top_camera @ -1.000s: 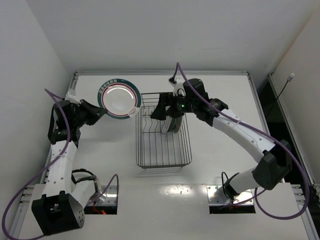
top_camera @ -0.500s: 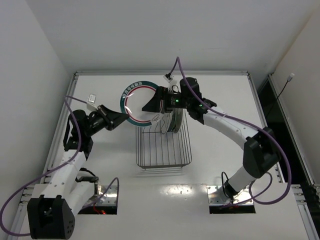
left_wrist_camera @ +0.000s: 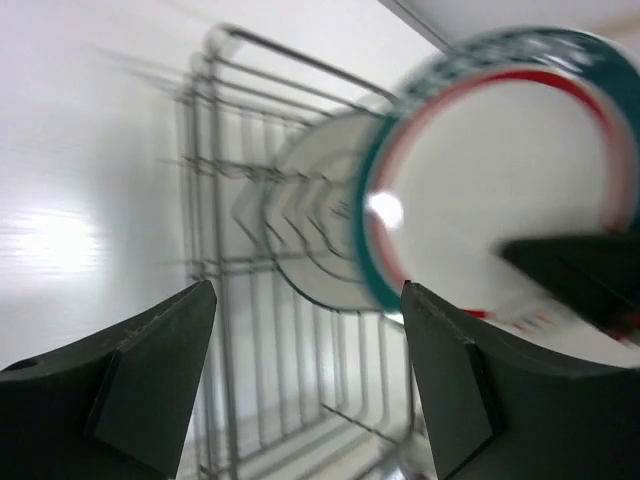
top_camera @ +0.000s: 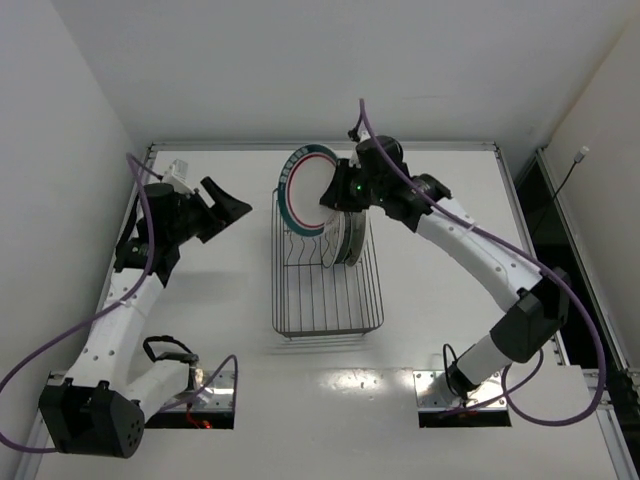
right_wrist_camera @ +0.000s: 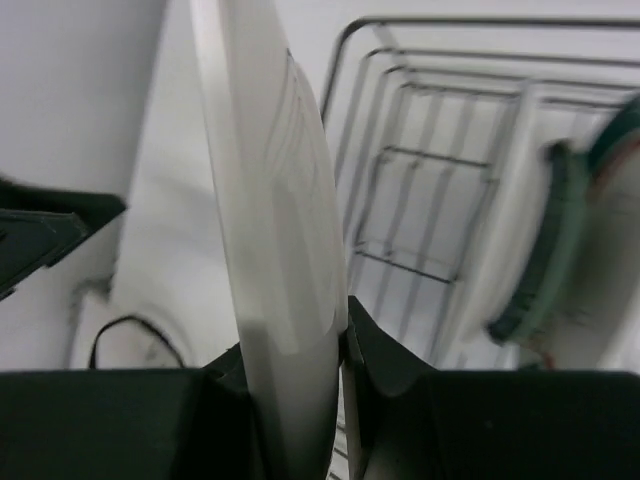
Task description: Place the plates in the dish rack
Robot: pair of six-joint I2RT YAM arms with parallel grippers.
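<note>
A white plate with a dark green rim and red ring (top_camera: pixel 303 190) hangs on edge over the far end of the dish rack (top_camera: pixel 300 300). My right gripper (top_camera: pixel 336 192) is shut on its rim. The right wrist view shows that plate (right_wrist_camera: pixel 280 200) edge-on, pinched between the fingers of the right gripper (right_wrist_camera: pixel 300 350). More plates (top_camera: pixel 346 238) stand upright in the rack behind it. My left gripper (top_camera: pixel 232 200) is open and empty, left of the rack. In its wrist view the left gripper (left_wrist_camera: pixel 305 330) faces the held plate (left_wrist_camera: pixel 500 170) and the rack (left_wrist_camera: pixel 215 250).
The rack's wire rim (right_wrist_camera: pixel 440 30) and upright prongs lie below the held plate. A green-rimmed plate (right_wrist_camera: pixel 555 250) stands in the rack to its right. The white enclosure walls close in at the left, back and right of the table (top_camera: pixel 450 330).
The left gripper has let go of the green-rimmed plate and opened. The right gripper has shut on the plate and holds it over the rack's far end.
</note>
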